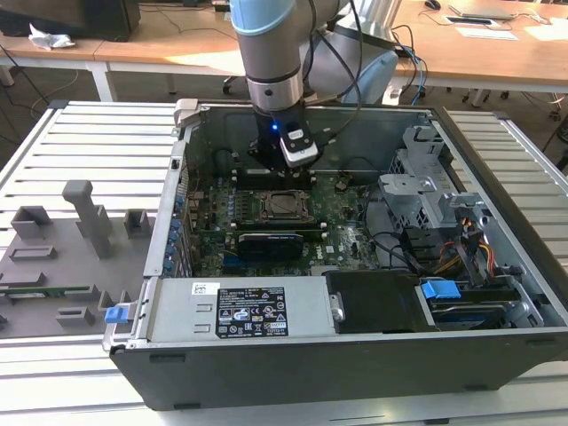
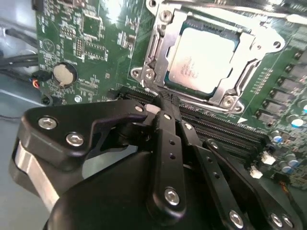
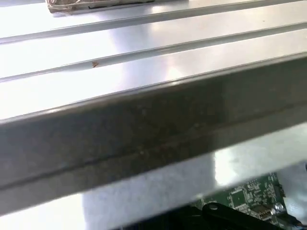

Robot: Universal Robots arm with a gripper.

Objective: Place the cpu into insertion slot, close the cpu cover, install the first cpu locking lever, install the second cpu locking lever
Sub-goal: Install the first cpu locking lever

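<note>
1. The hand [image 2: 163,103] has its black fingers drawn together, tips meeting with nothing showing between them. It holds nothing, as far as I can see in the second wrist view.

2. The fingertips [image 2: 165,101] sit right at the near edge of the socket assembly, low over the long black memory slots [image 2: 216,127], close to the corner of the metal frame. Whether they actually touch metal there I cannot tell.

3. Just beyond the tips, the cpu [image 2: 204,60] lies silver face up inside the insertion slot [image 2: 173,82], seated flat by the look of it.

4. The cpu cover [image 2: 256,52] appears to lie down around the chip, its cut-out framing the metal face. I cannot make out for certain where the locking levers lie.

5. In the exterior view the arm [image 1: 273,62] stands straight down into the open computer case [image 1: 497,177], which rests on the slatted bench [image 1: 89,133], with the socket [image 1: 284,204] just in front of the wrist.

6. What worries me:
   - A tip pushed sideways could skid off the thin frame edge and scrape the green board [image 2: 86,43] or the memory slots.
   - Pressing down on a cover that is not fully flat could load the chip unevenly and hurt the contacts beneath.
   - The wrist rides close to the case wall [image 3: 144,139], so a wide swing may knock it.
</note>
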